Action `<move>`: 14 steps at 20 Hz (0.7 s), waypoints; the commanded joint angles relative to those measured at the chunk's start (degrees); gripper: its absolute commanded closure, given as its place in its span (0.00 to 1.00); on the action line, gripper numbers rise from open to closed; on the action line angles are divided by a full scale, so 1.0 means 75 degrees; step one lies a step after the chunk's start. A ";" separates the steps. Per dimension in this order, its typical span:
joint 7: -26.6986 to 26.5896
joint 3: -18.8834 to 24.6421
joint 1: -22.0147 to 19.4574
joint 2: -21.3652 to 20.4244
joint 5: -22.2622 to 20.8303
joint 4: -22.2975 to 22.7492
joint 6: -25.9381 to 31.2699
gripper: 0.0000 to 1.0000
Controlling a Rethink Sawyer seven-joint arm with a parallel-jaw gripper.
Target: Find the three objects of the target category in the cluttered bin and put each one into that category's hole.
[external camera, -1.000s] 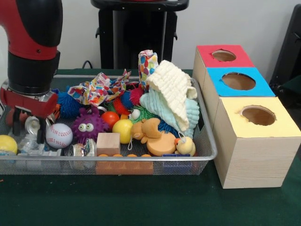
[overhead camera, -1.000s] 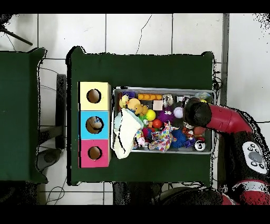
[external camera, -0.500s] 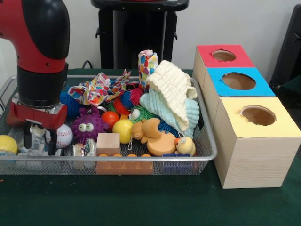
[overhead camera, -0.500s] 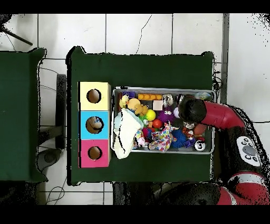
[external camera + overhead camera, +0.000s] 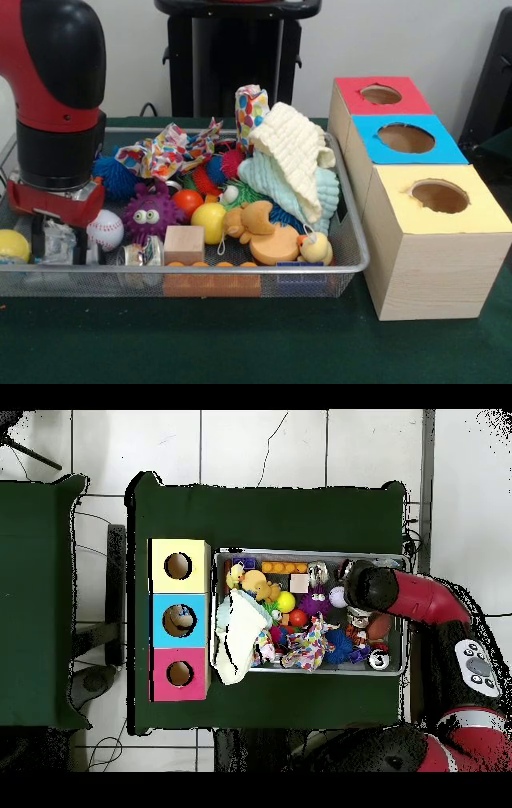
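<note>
A wire mesh bin point(image 5: 352, 264) is heaped with toys. My gripper point(image 5: 58, 244) is low in its front left corner, open, its fingers point(image 5: 81, 245) straddling a crumpled shiny wrapper point(image 5: 56, 240). Just to the right lie a baseball point(image 5: 106, 230), a purple fuzzy toy with eyes point(image 5: 150, 213) and a small can point(image 5: 141, 254). A wooden block point(image 5: 184, 243), a yellow ball point(image 5: 210, 222) and an orange plush duck point(image 5: 260, 230) sit along the front. In the overhead view the arm's head point(image 5: 370, 587) covers the bin's point(image 5: 300, 552) right end.
Three boxes with round holes stand beside the bin: red point(image 5: 380, 94), blue point(image 5: 406, 138), yellow point(image 5: 440, 200). Pale yellow point(image 5: 296, 152) and mint cloths point(image 5: 280, 188) pile up at the bin's right. A patterned cloth point(image 5: 164, 152) and a blue spiky ball point(image 5: 116, 178) lie behind the gripper.
The gripper has come forward toward the bin's front edge and dropped lower, so its fingers now stand around the crumpled wrapper. The toys have not shifted.
</note>
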 commanded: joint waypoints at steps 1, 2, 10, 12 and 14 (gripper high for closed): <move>-0.1265 0.0745 -0.0020 0.0347 -0.0342 -0.0245 0.1073 0.00; -0.1339 0.0717 0.0006 0.0310 -0.0366 -0.0274 0.1209 0.00; -0.1522 0.0748 -0.0055 0.0183 -0.0443 -0.0173 0.1339 0.00; -0.1529 0.0768 -0.0078 0.0175 -0.0462 -0.0126 0.1285 0.00; -0.1570 0.0792 -0.0109 0.0148 -0.0467 -0.0059 0.1291 0.00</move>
